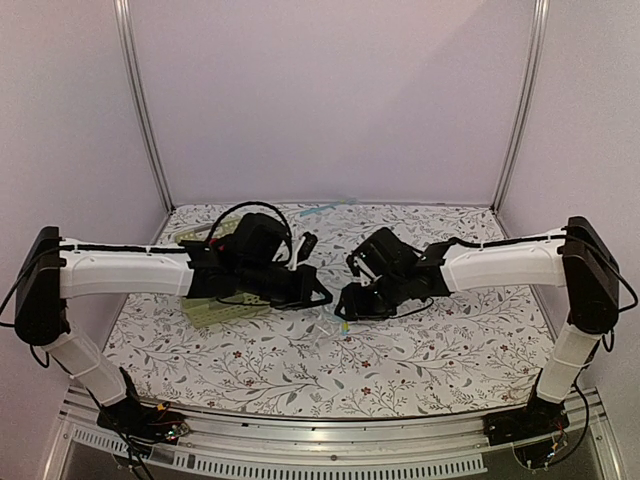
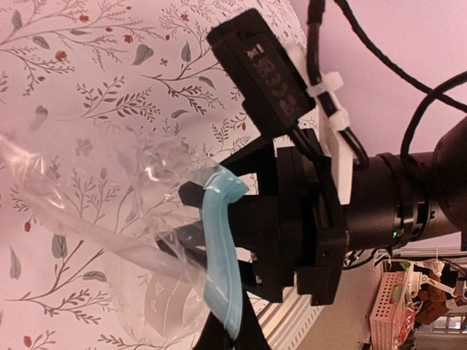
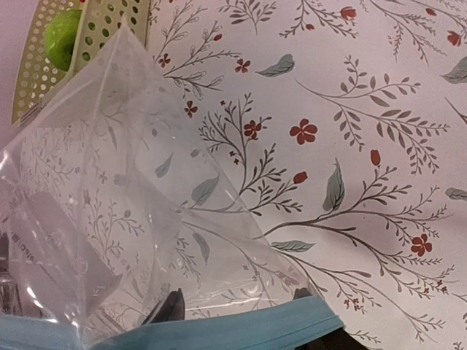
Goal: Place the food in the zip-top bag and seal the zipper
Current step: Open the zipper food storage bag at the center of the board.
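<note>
The clear zip-top bag (image 3: 146, 204) hangs between my two grippers over the floral table. Its light blue zipper (image 2: 219, 255) runs down into my left gripper (image 2: 223, 324), which is shut on it at the bottom edge of the left wrist view. In the right wrist view the zipper (image 3: 219, 332) lies across my right gripper (image 3: 237, 305), whose fingertips (image 3: 171, 310) stand well apart, open. A green apple (image 3: 62, 35), part of the food, sits in a pale green basket (image 3: 109, 29). Seen from above, left gripper (image 1: 322, 293) and right gripper (image 1: 345, 305) nearly meet at the table's middle.
The pale green basket (image 1: 215, 312) lies mostly under my left forearm, left of centre. The floral tablecloth (image 1: 450, 350) ends at a metal rail (image 1: 330, 455) along the near edge. White walls enclose the other three sides.
</note>
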Controlling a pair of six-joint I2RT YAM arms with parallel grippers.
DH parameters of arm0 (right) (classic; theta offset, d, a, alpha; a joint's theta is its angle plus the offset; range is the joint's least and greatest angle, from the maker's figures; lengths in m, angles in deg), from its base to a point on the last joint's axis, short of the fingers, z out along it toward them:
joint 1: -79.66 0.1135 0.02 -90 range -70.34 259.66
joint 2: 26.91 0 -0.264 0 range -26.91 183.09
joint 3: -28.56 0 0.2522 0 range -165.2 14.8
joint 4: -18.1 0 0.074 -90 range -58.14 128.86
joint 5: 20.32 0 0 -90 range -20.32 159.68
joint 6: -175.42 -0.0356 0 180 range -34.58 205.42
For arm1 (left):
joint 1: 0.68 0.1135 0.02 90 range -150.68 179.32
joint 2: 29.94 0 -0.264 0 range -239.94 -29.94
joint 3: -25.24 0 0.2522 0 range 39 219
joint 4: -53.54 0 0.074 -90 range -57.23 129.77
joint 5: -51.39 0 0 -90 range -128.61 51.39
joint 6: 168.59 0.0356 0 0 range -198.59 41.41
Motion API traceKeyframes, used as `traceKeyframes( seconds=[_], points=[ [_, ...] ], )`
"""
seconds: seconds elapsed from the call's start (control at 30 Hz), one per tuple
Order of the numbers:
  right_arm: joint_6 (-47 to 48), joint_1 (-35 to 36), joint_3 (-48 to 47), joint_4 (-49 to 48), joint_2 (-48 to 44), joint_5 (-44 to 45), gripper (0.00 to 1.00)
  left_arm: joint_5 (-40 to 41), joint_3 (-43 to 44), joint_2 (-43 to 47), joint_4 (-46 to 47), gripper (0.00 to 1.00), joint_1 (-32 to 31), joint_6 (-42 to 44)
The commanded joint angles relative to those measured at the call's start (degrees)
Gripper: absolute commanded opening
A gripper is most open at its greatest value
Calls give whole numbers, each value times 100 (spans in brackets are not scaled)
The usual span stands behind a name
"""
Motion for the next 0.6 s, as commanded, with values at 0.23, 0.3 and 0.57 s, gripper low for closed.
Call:
traceKeyframes(
  seconds=[0.23, 0.3, 0.57],
  points=[
    [603, -54, 265, -228, -1791, -997, 67, 29, -61, 58, -62, 0, 409, -197],
    [632, -55, 315, -229, -1998, -1014, 69, -47, -17, 125, -103, 0, 482, -158],
    [677, -54, 357, -171, -2321, -247, 72, -343, 452, 833, -1210, 0, 1201, 391]
  ],
)
